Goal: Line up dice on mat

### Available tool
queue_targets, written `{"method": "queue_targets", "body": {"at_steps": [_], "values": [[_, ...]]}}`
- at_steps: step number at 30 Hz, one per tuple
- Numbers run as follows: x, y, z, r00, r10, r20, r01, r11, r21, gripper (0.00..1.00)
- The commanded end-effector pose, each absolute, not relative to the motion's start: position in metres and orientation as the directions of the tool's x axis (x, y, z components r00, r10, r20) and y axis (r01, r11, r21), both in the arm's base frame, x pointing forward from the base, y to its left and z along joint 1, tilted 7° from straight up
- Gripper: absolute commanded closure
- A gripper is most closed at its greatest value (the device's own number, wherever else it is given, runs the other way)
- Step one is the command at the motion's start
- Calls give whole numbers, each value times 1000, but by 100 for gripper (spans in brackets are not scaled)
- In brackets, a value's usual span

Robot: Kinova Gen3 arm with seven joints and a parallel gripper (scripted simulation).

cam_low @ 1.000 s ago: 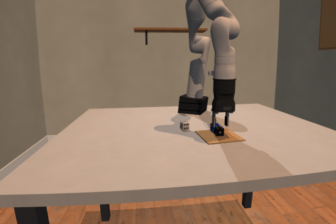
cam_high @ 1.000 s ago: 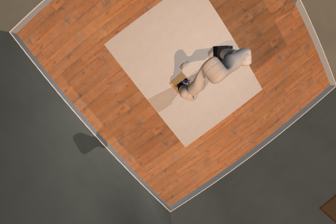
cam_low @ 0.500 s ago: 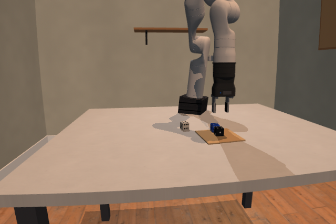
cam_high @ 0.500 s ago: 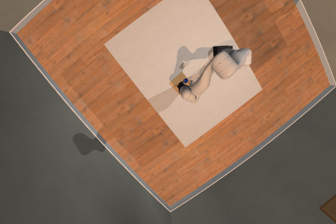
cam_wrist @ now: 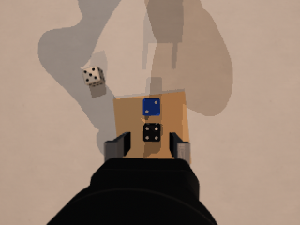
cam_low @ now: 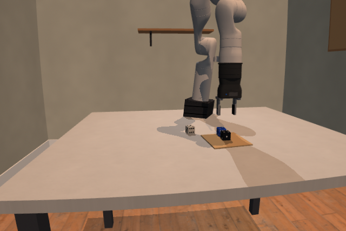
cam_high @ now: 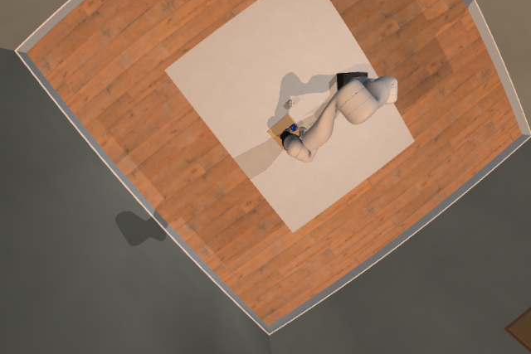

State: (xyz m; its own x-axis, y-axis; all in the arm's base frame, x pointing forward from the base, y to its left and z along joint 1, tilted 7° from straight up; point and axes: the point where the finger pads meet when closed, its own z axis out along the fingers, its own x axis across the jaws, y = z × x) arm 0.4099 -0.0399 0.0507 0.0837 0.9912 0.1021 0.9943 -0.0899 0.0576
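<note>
Two fingers of the pincer (cam_high: 284, 137) (cam_low: 226, 114) (cam_wrist: 150, 139) stand wide apart with nothing between them, and in the exterior view they hang well above the dice. Beneath, the black die (cam_low: 225, 135) (cam_wrist: 152, 132) rests on the mat, four pips up, released. Just beside it, on the side toward the base (cam_high: 343, 78) (cam_low: 195, 109), sits the blue die (cam_high: 294, 127) (cam_low: 219, 130) (cam_wrist: 151, 107), showing two, also on the mat; I can't tell whether the pair touch. That looks like two of three placed, lowest number nearest the base, and their line seems to run roughly outward. The orange-brown mat (cam_high: 280, 125) (cam_low: 215, 143) (cam_wrist: 128, 117) appears flat. Off the mat, the white die (cam_high: 289, 103) (cam_low: 190, 129) (cam_wrist: 93, 76) shows five on the bare tabletop (cam_high: 240, 63) (cam_low: 125, 161) (cam_wrist: 262, 141). Being highest, it should go beyond the black one, where some mat remains. Still left, then: fetch it, set it down in line without turning it over, let go and take the arm clear.
</note>
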Motion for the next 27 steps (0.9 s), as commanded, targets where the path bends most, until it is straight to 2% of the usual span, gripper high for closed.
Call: {"method": "queue_targets", "body": {"at_steps": [1,14,24,27], "values": [[410,-40,51,84,991,102,994,-90,59,0],[401,-52,49,60,993,98,996,-66,62,0],[315,-130,30,-148,986,82,987,141,80,0],[303,-137,28,-173,981,82,983,167,83,0]]}}
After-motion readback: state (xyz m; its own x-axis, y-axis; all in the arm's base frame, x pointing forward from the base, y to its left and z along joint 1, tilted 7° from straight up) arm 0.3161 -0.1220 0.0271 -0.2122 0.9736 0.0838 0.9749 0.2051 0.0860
